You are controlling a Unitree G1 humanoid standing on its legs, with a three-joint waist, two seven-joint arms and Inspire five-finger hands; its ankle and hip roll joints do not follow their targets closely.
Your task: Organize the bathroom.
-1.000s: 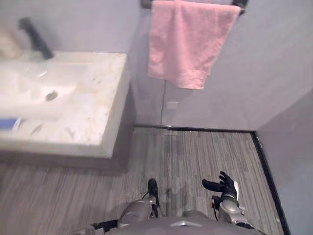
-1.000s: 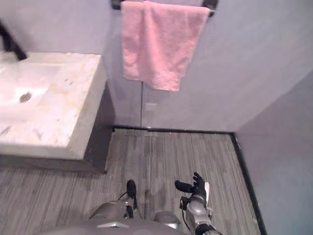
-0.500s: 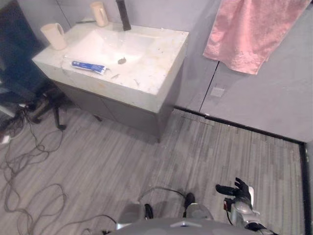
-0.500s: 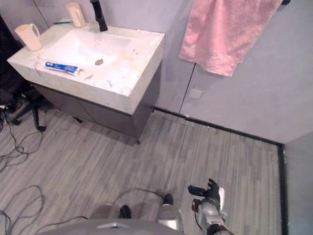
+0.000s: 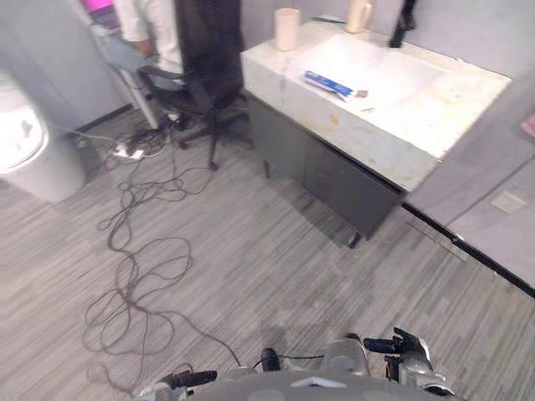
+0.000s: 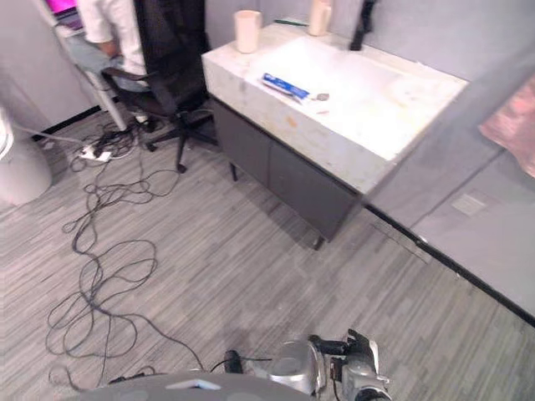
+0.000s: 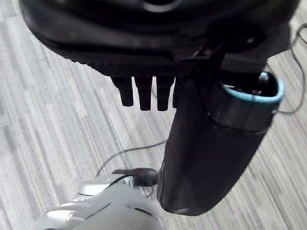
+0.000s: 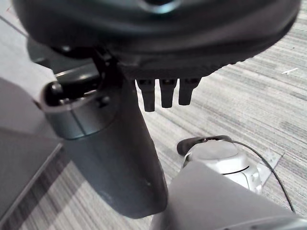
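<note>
both hands empty, vanity counter well ahead

dark right hand (image 5: 404, 349) low by the body, fingers relaxed and straight, holding nothing. dark left hand (image 7: 148, 91) hanging over the grey striped floor (image 5: 251, 251), fingers straight, likewise empty. well apart from both, up and ahead: pale marble vanity counter with sunken basin (image 5: 435, 125) on a dark cabinet (image 5: 334, 171). on it, blue-and-white toothpaste tube (image 5: 328, 83) lying flat at the basin's near rim; tall cream cup (image 5: 287, 28) upright at the left edge; second cream cup (image 5: 359, 15) beside the black faucet (image 5: 402, 22) at the back. tube probably light, soft and slightly slick: best pinched across its middle. cups probably rigid and breakable: best encircled around the body. left of the counter, black office chair (image 5: 209, 58) with a seated person (image 5: 150, 25); loose black cables (image 5: 134, 276) on the floor between.
</note>
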